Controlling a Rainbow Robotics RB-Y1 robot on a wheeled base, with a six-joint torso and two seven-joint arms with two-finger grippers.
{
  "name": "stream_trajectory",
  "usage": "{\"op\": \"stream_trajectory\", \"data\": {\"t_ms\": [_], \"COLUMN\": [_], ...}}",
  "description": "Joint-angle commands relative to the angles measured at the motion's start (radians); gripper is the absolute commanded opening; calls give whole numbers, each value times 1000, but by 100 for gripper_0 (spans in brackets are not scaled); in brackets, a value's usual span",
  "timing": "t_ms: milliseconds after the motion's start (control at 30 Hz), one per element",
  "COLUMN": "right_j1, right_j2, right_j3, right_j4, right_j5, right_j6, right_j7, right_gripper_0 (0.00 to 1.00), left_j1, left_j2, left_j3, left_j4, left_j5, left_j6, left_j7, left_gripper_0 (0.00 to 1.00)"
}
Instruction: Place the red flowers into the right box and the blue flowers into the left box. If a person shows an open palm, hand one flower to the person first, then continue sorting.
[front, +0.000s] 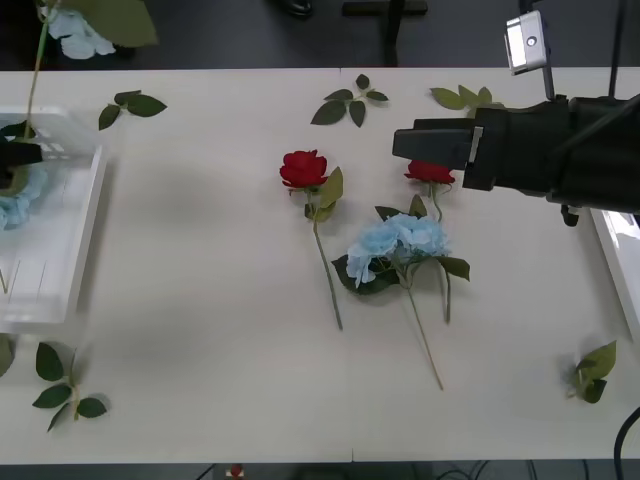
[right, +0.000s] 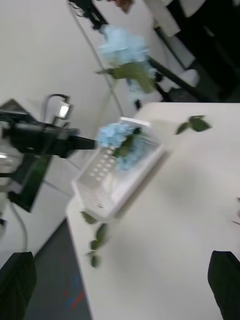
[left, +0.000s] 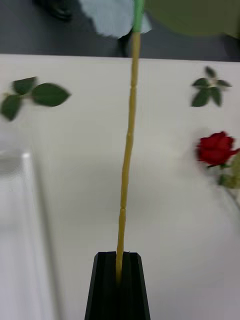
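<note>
The counter (front: 200, 380) looks smooth and matt; the left box (front: 60, 250) is translucent white plastic; the red flowers (front: 303, 168) look like cloth.

The left gripper (left: 118, 280) sits at the far left, its black jaws pressed together on a thin stem (left: 127, 150) that rises straight up from them. The right gripper (front: 425, 143) reaches in level from the right, jaws spread wide apart.

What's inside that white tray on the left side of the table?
The left box holds pale blue flowers at its far end, with bare white floor nearer. The left pincer, shut on another blue flower's stem, hides part of that corner.
</note>
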Motion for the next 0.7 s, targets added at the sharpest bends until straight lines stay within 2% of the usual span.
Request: {"op": "stream_trajectory", "data": {"t_ms": [33,133,367,467,700], "right_j1": [0,-14,-61,-101,-195], "right_j2": [-74,-100,-123,-123,-125], "right_j3": [-3,-3,0,14,108], "right_j4": [-35,-34,17,72,204], "right_j5": [136,282,535,650,856], "right_j6": [2,60,227,301,370], "right_j7": [-103,-203,-347,-390,-490], "right_gripper_0": [100,100,100,100,100], "left_j1": [-29,-18,65,111,198], "left_j2": [66,87,135,139,127], "left_j3": [41,85,134,133,56], "left_j4": [-30,-28,-11,30,150], "left_j5": [-178,-322,-431,-440,-439], "left_j6": [70,116,115,40,-192], "left_j7": [53,53,53,47,33], "left_gripper_0": [0,0,0,0,0]}}
